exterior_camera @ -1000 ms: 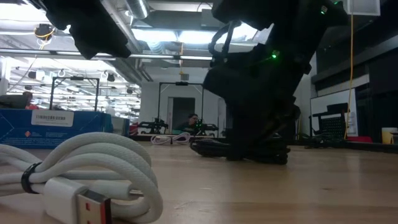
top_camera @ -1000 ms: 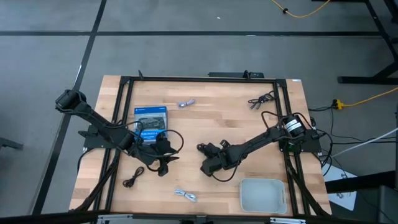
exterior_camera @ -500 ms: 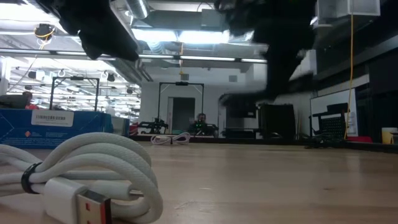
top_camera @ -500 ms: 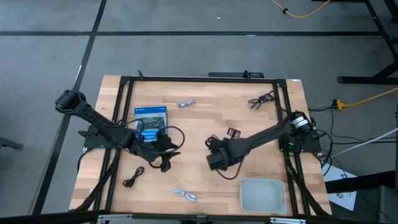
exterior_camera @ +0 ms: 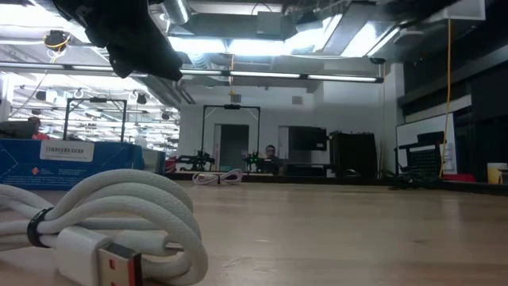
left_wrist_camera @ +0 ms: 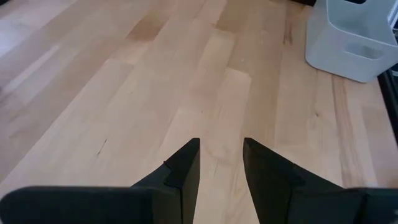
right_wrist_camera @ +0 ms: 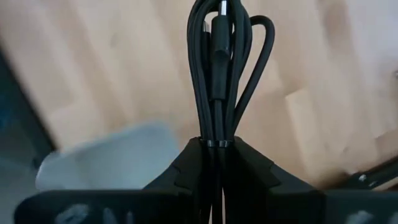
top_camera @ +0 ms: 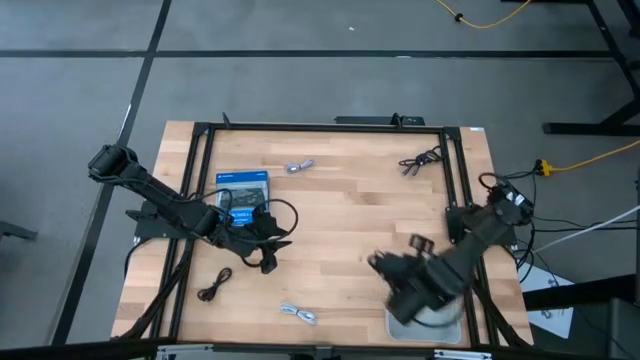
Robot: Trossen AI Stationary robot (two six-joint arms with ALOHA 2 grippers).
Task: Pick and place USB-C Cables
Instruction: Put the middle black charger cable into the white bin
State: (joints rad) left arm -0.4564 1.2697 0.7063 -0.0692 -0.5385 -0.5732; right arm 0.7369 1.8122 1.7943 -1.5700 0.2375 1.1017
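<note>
Right up close in the low view, a pale grey-white cable (exterior_camera: 95, 218) lies coiled on the table (top_camera: 340, 215), USB plug toward the camera; same coil shows at the front edge in the high view. Nearby, front-left, a black cable (top_camera: 213, 287) sits in a small loop. Front-right, the right gripper (top_camera: 392, 287) hangs at the edge of the pale bin (top_camera: 440, 316), fingers clamped on a bundled black cable (right_wrist_camera: 217, 68) that sticks out past the tips, w/ the bin below it in the right wrist view. Mid-table on the left, the left gripper (top_camera: 266, 255) hovers just beside the blue box (top_camera: 243, 195), fingers (left_wrist_camera: 183, 171) a little apart w/ nothing between them, bare wood underneath. Farther back, another pale grey-white cable (top_camera: 299, 166) lies near the centre of the far side, and a third black cable (top_camera: 421, 159) rests at the back-right corner. Beyond the table, a person (exterior_camera: 270, 152) shows small in the room
</note>
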